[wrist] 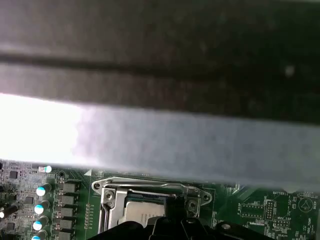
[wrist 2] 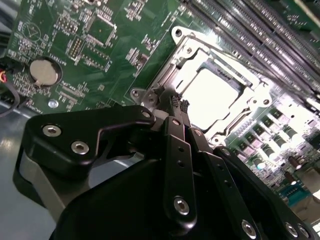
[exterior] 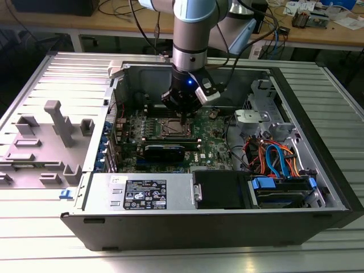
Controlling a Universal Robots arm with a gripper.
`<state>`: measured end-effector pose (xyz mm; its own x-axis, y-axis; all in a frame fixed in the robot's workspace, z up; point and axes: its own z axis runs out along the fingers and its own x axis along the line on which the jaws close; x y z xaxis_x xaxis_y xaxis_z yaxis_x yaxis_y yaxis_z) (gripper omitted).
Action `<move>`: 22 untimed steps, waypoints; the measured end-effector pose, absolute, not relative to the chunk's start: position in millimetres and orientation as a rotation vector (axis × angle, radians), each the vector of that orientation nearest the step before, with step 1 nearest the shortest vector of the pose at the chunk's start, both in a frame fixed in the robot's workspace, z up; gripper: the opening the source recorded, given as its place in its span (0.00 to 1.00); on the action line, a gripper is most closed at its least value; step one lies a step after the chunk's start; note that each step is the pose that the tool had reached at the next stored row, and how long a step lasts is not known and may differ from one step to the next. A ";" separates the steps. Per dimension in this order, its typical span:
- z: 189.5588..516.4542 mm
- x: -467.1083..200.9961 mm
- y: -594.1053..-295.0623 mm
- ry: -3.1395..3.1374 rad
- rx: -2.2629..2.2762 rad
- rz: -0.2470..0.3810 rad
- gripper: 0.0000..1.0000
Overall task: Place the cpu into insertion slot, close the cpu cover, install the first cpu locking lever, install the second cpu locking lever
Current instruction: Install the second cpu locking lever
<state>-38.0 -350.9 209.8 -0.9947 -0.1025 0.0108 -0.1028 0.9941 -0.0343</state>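
Closest to us, in the second wrist view, the gripper (wrist 2: 169, 102) shows as a mass of black linkage, and its fingers (wrist 2: 176, 145) look pressed together into one narrow tip. That tip sits at a corner of the processor socket on the green motherboard (wrist 2: 100, 50). We cannot tell whether a thin wire is nipped between the fingers.

In the first wrist view the cpu (wrist: 142, 214) lies flat inside the socket, and the cpu cover (wrist: 112, 207) appears to be folded down around it. In the exterior view the arm (exterior: 190, 34) reaches straight down into the open computer case (exterior: 170, 224), which rests on the ribbed tabletop (exterior: 318, 250). The gripper hangs over the socket just beyond the long black card (exterior: 164, 151).

We judge the seating and the cover as done, so the work in hand is the locking levers. We cannot make out which lever, or whether either is latched. A move here calls for a firm, closely guided push at the socket edge, keeping the tip clear of the memory slots and small parts close by
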 end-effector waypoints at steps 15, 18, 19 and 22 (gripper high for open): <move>209.8 -31.5 -352.2 -3.126 0.161 0.055 0.12; 214.7 -31.5 -352.2 -3.126 0.161 0.055 0.12; 214.9 -31.5 -352.1 -3.127 0.161 0.054 0.12; 215.0 -31.5 -352.1 -3.127 0.161 0.054 0.12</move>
